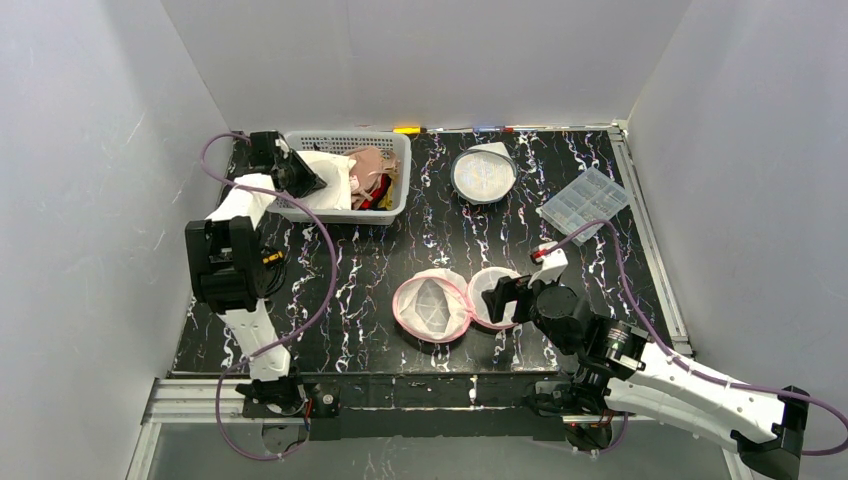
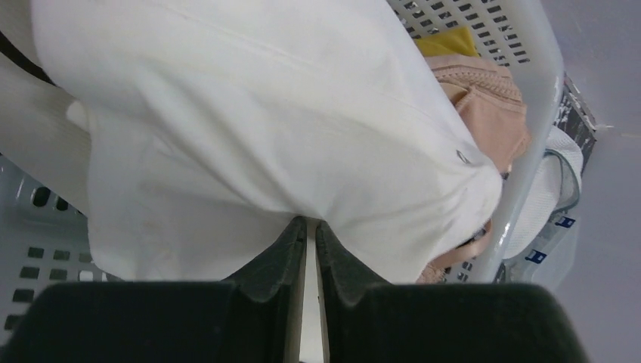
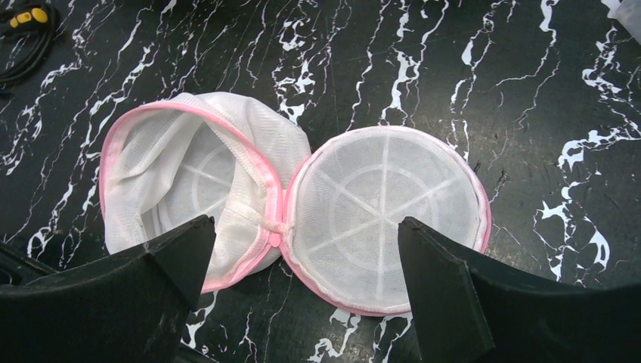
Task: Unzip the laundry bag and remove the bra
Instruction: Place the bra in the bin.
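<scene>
The unzipping is judged to be done: the laundry bag (image 1: 432, 307) (image 3: 189, 181) lies open at the centre of the overhead view. Its pink-edged lid (image 1: 495, 295) (image 3: 385, 212) is folded out flat to the right, and only white mesh is seen inside. The step in hand is therefore judged to be the handling of the removed item. A white garment (image 1: 325, 175) (image 2: 264, 113), taken to be the bra, is found in the basket (image 1: 403, 185) (image 2: 521, 151) at the upper left of the overhead view, beside a beige garment (image 1: 370, 168) (image 2: 484, 98).

The left gripper (image 1: 295, 175) (image 2: 311, 223) is held over the left end of the basket, with the arm stretched up the left side of the frame. Its fingers are pressed almost together, with only a thin slit between them. The tips are just opening in front of the white garment, with no fold pinched.

The right gripper (image 1: 508, 297) (image 3: 302, 231) is held above the bag's lid, lower centre of the overhead view. Its fingers are spread wide and nothing is held.

For the next move, a hold on the cloth would have to be taken first. Care would be called for so that the beige garment is not dragged along.
</scene>
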`<move>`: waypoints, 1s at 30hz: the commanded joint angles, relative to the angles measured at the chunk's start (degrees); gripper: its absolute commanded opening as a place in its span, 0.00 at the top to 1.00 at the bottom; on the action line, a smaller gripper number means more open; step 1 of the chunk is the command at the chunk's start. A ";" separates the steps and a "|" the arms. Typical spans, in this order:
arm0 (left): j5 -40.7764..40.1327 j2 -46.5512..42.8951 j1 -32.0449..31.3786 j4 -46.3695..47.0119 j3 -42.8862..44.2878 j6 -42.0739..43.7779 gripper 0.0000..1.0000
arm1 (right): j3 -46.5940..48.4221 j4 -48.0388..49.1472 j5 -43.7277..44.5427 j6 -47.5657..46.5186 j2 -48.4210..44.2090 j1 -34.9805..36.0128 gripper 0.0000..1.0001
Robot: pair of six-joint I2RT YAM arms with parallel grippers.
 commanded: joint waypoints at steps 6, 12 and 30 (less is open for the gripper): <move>4.23 -23.49 -2.74 -0.82 -7.26 -2.40 0.60 | 7.10 -4.38 6.66 3.87 6.76 0.00 0.01; -4.87 -41.90 -18.26 -10.47 -18.08 1.21 0.36 | 10.49 -7.48 3.78 6.76 16.85 -3.45 0.01; -13.10 -53.17 -42.12 -7.46 -45.71 -6.25 0.28 | -1.28 -9.62 -0.01 21.87 15.78 -18.16 0.08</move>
